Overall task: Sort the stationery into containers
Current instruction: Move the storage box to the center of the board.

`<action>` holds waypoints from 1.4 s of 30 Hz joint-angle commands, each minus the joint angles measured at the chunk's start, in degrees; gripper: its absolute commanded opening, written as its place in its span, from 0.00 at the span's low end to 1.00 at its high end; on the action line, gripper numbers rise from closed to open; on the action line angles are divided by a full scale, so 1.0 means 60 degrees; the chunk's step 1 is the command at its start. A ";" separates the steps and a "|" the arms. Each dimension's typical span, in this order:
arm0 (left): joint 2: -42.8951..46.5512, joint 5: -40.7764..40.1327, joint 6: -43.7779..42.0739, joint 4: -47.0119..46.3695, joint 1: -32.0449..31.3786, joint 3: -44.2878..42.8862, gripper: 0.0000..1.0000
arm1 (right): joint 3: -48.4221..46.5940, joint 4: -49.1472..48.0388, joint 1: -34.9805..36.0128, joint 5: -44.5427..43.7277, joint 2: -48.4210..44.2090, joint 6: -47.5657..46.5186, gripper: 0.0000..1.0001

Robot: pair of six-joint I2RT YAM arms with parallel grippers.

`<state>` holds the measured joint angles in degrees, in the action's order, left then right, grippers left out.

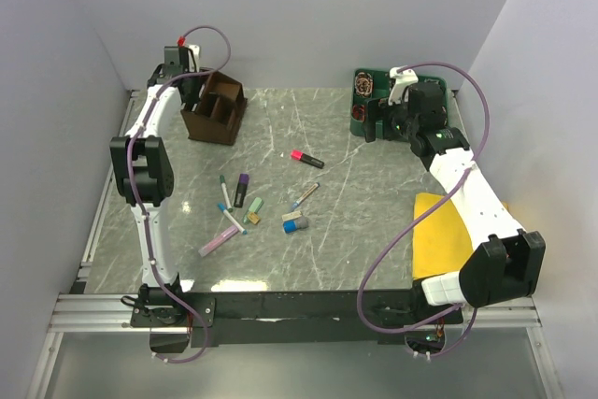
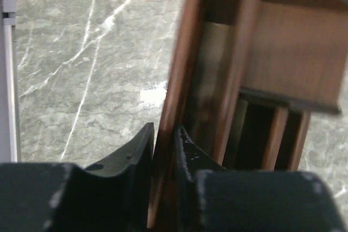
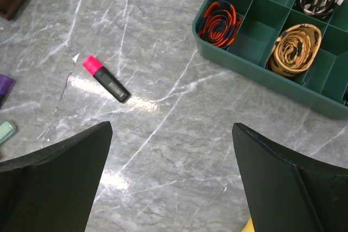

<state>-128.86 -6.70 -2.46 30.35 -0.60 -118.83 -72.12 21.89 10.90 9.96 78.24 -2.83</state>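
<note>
The dark brown wooden organiser (image 1: 215, 109) stands at the back left. My left gripper (image 1: 187, 81) is shut on its side wall; in the left wrist view the wall (image 2: 174, 107) runs between my fingers (image 2: 142, 150). The stationery lies mid-table: a pink-black highlighter (image 1: 306, 159), also in the right wrist view (image 3: 106, 79), a purple marker (image 1: 241, 189), a teal pen (image 1: 225, 192), a pink marker (image 1: 218, 241), a thin pen (image 1: 304, 195), green (image 1: 253, 206) and blue-grey (image 1: 295, 223) pieces. My right gripper (image 1: 377, 123) (image 3: 171, 150) is open and empty over bare table beside the green tray.
A green tray (image 1: 366, 111) of rolled neckties sits at the back right; its wall shows in the right wrist view (image 3: 255, 74). A yellow cloth (image 1: 441, 235) lies at the right edge under my right arm. White walls enclose the table.
</note>
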 commanded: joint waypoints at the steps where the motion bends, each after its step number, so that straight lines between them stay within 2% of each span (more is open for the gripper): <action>1: 0.0060 0.0382 -0.0249 -0.0005 0.0071 -0.0411 0.17 | -0.0227 -0.0279 0.0030 -0.0063 0.0027 0.0018 1.00; 7: 0.0367 0.1788 -0.1346 0.0011 0.0071 0.0144 0.08 | -0.0285 -0.0206 0.0044 -0.0092 0.0188 -0.0085 1.00; 12: 0.0646 0.3194 -0.2735 -0.0136 0.0013 0.0759 0.07 | -0.0241 -0.0191 0.0030 -0.0151 0.0261 -0.0275 1.00; 18: 0.1217 0.3811 -0.4919 -0.0910 -0.0514 0.2106 0.06 | -0.0110 -0.0133 0.0030 -0.0224 0.0203 -0.0494 1.00; 27: 0.1437 0.5466 -0.7484 -0.1029 -0.1173 0.2605 0.07 | 0.0183 -0.0059 0.0030 -0.0312 -0.0090 -0.0685 1.00; 32: 0.1569 0.5774 -0.9049 -0.1132 -0.1598 0.2958 0.07 | 0.0476 -0.0089 0.0030 -0.0209 -0.0310 -0.0788 1.00; 38: 0.2052 0.6507 -1.0968 -0.1717 -0.1950 0.4099 0.05 | 0.0769 0.0014 0.0015 -0.0048 -0.0559 -0.0978 1.00; 42: 0.2140 0.6901 -1.1353 -0.1485 -0.2126 0.4087 0.04 | 0.0916 0.0087 0.0030 0.0025 -0.0720 -0.1022 1.00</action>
<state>-116.09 30.09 -61.12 16.14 -11.51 -96.51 -67.20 22.39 10.90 9.26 76.90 -7.79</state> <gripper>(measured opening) 0.174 0.998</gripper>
